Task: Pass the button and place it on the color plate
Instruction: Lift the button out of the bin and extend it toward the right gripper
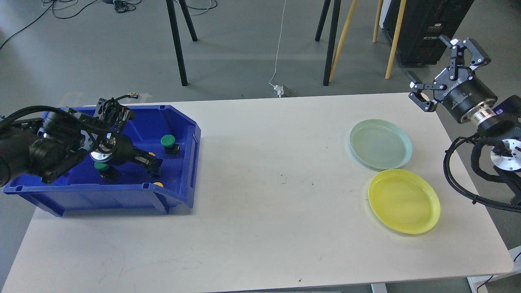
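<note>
Step in hand: pick-up. Left tool (154,166) is down inside the blue bin (185,162), fingers dark; cannot tell its state or whether it grips. Green button (168,141) sits in the bin just beyond it, round cap, black base. Next: lift, hand over to right tool (447,71), jaws spread, empty, beyond green plate (380,144) and yellow plate (403,200).
</note>
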### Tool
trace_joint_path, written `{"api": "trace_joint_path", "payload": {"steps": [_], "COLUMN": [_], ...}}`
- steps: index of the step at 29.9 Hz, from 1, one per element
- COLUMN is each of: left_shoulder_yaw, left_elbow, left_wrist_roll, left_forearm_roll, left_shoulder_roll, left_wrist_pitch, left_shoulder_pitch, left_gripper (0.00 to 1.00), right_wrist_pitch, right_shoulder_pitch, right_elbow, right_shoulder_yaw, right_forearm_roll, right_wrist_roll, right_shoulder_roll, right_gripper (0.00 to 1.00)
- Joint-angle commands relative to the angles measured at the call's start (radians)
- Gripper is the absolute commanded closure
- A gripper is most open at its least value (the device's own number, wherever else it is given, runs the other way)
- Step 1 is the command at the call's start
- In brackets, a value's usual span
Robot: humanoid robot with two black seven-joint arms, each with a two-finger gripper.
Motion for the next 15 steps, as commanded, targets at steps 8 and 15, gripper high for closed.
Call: {"api": "trace_joint_path", "payload": {"steps": [8, 15], "left_shoulder_yaw": [-0.014, -0.049], "left_elbow": [-0.101, -0.380], "left_wrist_roll": [0.000, 0.000], "left_forearm_roll": [0.000, -0.006], "left_shoulder_roll": [0.106, 0.334], "left_wrist_pitch": [0.044, 0.012], "left_shoulder_pitch": [-0.047, -0.202], "left_gripper": [1.00, 1.00], "right_wrist_pitch": [0.000, 0.000], "right_shoulder_pitch": [-0.028, -0.043], "right_elbow": [0.006, 0.011], "right_shoulder_yaw": [0.035, 0.074], "right_forearm_roll": [0.009, 0.011], "right_wrist_roll": [-0.002, -0.002], "right_shoulder_roll": [0.000, 0.001], "right_gripper": [0.00, 0.00]}}
